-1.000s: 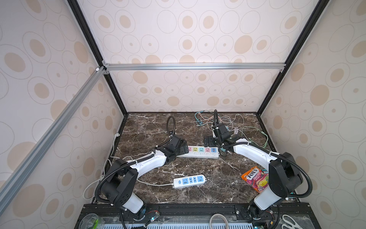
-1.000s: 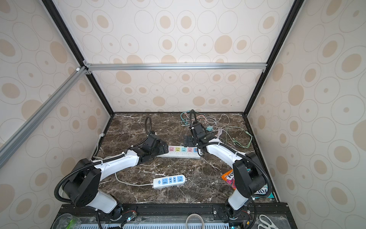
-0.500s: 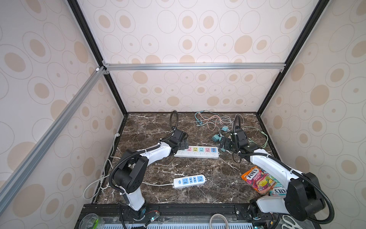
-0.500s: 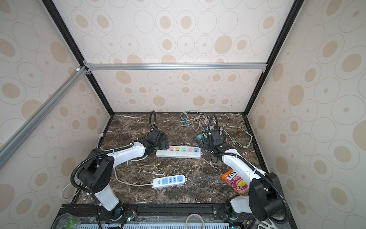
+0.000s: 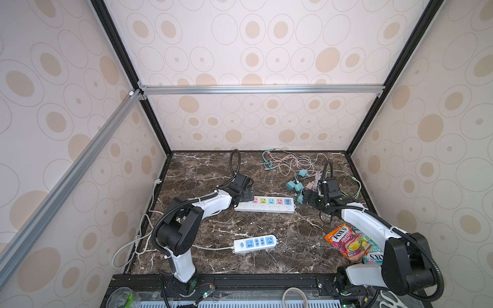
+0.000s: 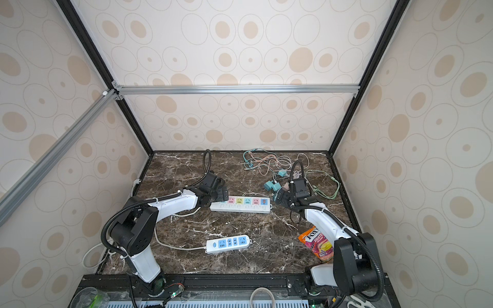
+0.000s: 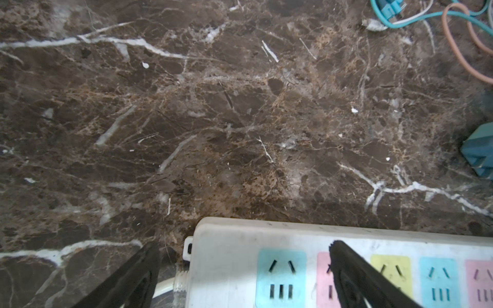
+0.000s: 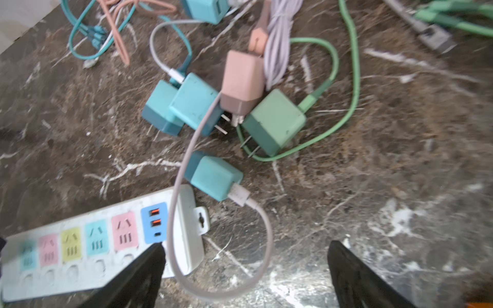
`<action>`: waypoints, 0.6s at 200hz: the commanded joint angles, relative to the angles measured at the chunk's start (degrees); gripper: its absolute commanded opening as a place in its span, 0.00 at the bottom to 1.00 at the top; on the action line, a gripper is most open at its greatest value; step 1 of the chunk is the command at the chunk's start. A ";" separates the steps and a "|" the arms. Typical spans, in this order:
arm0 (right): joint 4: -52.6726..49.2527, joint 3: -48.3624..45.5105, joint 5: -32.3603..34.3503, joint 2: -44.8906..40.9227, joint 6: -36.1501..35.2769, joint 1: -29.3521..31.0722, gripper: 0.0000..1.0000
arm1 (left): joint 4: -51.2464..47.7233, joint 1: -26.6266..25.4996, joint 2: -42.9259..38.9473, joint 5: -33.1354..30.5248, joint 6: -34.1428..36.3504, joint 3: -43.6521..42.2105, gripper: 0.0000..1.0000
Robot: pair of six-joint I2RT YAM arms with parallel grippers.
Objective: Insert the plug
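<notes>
Beside the power strip [image 5: 265, 206], left pincer [image 7: 242, 244] and right pincer [image 8: 246, 244] gape empty near tangled chargers [image 8: 274, 120].

1. Both top views look steeply down from high above the front edge, far off, sharing nearly the whole marble table [image 5: 208, 170].
2. My left wrist view hangs close over the colourful power strip [image 7: 226, 266], at its cord end.
3. My right wrist view looks close at the strip's other end and the plug cluster [image 8: 194, 104].
</notes>
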 commanded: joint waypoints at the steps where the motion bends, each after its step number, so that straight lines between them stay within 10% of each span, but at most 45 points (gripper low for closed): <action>1: 1.15 1.43 -6.88 1.85 -5.47 0.50 0.93 | -1.24 0.31 -2.31 -0.46 0.61 -0.23 0.98; 59: 0.19 2.21 3.43 6.55 -14.06 4.68 0.91 | -0.44 0.16 -2.44 0.63 0.70 -0.58 0.98; 120: 3.32 0.83 11.96 7.41 -14.42 5.57 0.55 | 7.03 0.09 -8.41 3.99 3.14 -6.15 0.98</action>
